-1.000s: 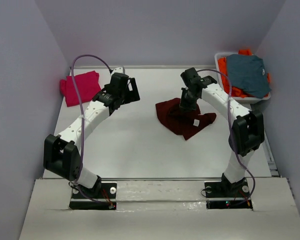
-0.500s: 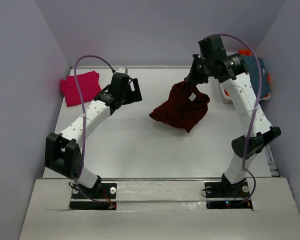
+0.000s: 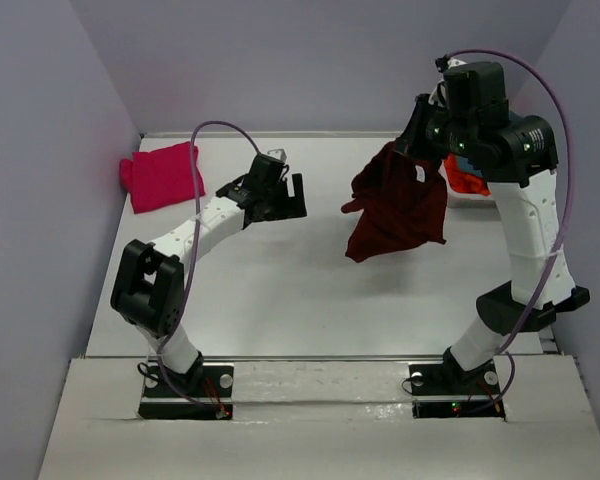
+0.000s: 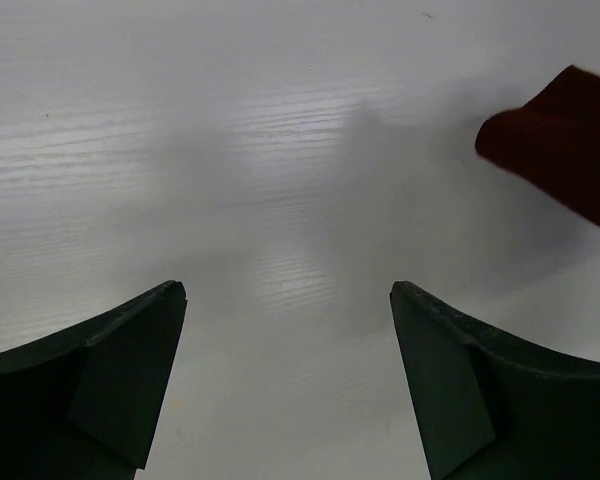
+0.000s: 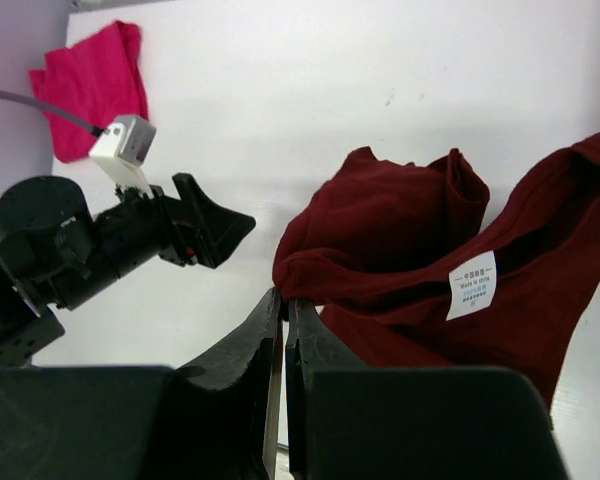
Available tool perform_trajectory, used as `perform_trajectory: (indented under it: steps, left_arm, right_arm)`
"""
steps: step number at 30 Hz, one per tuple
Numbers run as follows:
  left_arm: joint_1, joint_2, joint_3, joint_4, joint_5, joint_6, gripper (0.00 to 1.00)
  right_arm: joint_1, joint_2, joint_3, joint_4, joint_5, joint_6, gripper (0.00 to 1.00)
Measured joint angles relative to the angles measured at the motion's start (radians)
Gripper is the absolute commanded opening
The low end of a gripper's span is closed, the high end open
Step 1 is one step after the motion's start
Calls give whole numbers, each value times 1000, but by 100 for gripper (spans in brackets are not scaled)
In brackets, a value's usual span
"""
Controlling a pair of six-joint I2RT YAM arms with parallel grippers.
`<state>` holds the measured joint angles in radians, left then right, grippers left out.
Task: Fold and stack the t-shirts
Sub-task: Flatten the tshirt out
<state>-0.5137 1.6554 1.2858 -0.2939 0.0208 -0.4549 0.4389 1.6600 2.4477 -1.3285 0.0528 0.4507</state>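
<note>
1. Over the far right part of the table [image 3: 280, 290], the right gripper [image 5: 284, 298] has its jaws pressed tight together on a fold of the dark maroon t-shirt [image 3: 395, 205]. The shirt hangs bunched below the gripper. Whether its lowest corner touches the table cannot be told.
2. One white label [image 5: 472, 285] sits on the maroon cloth. It carries a few short lines of dark print. One line looks like "Made in", and the rest is too small to read.
3. Two t-shirts are in plain sight. The second is the magenta-pink t-shirt [image 3: 162, 175], which lies in a flat heap at the far left corner of the table, well apart from the maroon one.
4. One orange garment [image 3: 467, 178] shows as a small patch at the far right, mostly hidden behind the right arm [image 3: 530, 230].
5. Near the middle of the table, the left gripper [image 4: 285, 290] hovers over bare table with its jaws spread wide, holding nothing. A corner of the maroon cloth shows at the right edge of its wrist view, apart from both fingers.
6. There are two arms, and each trails one purple cable [image 3: 215, 128].
</note>
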Motion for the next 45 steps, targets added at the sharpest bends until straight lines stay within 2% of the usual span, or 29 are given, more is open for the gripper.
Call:
perform_trajectory:
  steps: [15,21,28,32,38,41,45]
  left_arm:
    - [-59,105,91,22,35,-19,89]
    - [-63,105,91,28,45,-19,89]
    - [-61,105,75,96,125,-23,90]
    - [-61,126,69,189,291,-47,84]
    - [-73,260,48,517,678,-247,84]
    - [-89,305,29,620,790,-332,84]
    - [-101,307,9,703,859,-377,84]
  right_arm:
    - [31,57,-124,-61,167,-21,7]
    - [34,57,-63,-64,207,-22,7]
    - [34,19,-16,-57,215,-39,7]
    - [34,14,-15,-57,211,-40,7]
    - [34,12,-10,-60,209,-40,7]
    - [34,9,-8,-60,209,-40,7]
    - [34,-8,-32,-57,210,-40,7]
